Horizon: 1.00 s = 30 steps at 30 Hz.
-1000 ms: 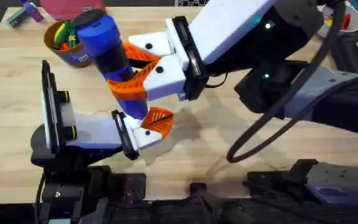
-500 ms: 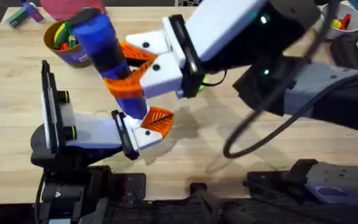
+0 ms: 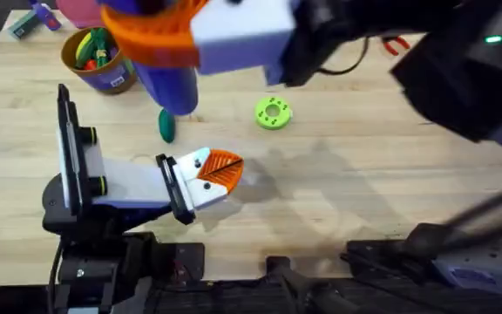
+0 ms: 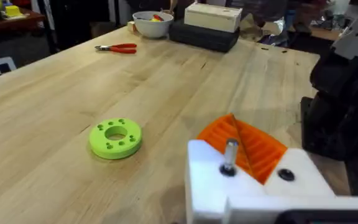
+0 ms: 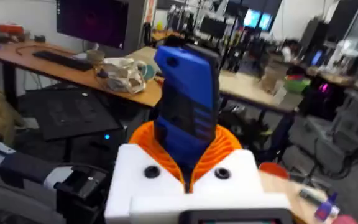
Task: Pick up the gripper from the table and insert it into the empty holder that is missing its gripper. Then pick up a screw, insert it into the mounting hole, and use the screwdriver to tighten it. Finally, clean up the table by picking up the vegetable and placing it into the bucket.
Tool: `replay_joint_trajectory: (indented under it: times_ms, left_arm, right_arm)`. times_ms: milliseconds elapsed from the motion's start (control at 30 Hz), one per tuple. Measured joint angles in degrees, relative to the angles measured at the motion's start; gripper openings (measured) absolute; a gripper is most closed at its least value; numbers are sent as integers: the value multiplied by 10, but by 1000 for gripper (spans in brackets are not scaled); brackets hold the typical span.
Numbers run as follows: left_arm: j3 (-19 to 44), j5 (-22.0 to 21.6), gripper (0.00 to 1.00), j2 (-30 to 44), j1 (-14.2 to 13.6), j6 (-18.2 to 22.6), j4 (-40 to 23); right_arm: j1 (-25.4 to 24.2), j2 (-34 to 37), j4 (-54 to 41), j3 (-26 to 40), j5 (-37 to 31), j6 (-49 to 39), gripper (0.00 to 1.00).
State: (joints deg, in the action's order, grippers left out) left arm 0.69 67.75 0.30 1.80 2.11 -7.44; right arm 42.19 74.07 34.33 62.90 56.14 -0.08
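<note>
Your right gripper (image 3: 159, 39), raised high near the bucket (image 3: 103, 63), clamps the blue screwdriver (image 3: 171, 87); vegetable (image 3: 166, 126) lies on the table (image 3: 338, 192) beside the lime ring (image 3: 274, 113); left gripper (image 3: 212, 174): finger spacing indeterminable.

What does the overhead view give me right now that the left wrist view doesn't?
Overhead alone: the bucket, the vegetable lying on the table, and the right pincer shut on the screwdriver. Left wrist alone: the white bowl and a screw standing in the holder. Both: the lime-green ring, the red pliers and the left pincer's orange tip.
</note>
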Motion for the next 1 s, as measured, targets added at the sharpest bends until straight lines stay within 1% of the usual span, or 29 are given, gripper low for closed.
replay_joint_trajectory:
  times_ms: [167,267,367,433,567,667,767,867,1000]
  left_arm:
    - [0,0,11,0,0,0,0]
    - [0,0,11,0,0,0,0]
    - [0,0,11,0,0,0,0]
    - [0,0,11,0,0,0,0]
    - [0,0,11,0,0,0,0]
    - [0,0,11,0,0,0,0]
    - [0,0,11,0,0,0,0]
    - [0,0,11,0,0,0,0]
    - [0,0,11,0,0,0,0]
  right_arm:
    - [0,-13,-7,4,-2,-4,25]
    - [-2,-11,-42,4,-8,-5,25]
    - [-9,-11,-134,7,-29,-17,25]
    - [-21,-11,-235,15,-59,-37,25]
    - [-58,-11,-457,56,-152,-102,25]
    - [-87,-11,-583,100,-239,-157,25]
    - [-112,-11,-646,126,-324,-208,25]
    - [-133,-11,-695,132,-411,-267,25]
    - [-158,-2,-754,132,-486,-365,25]
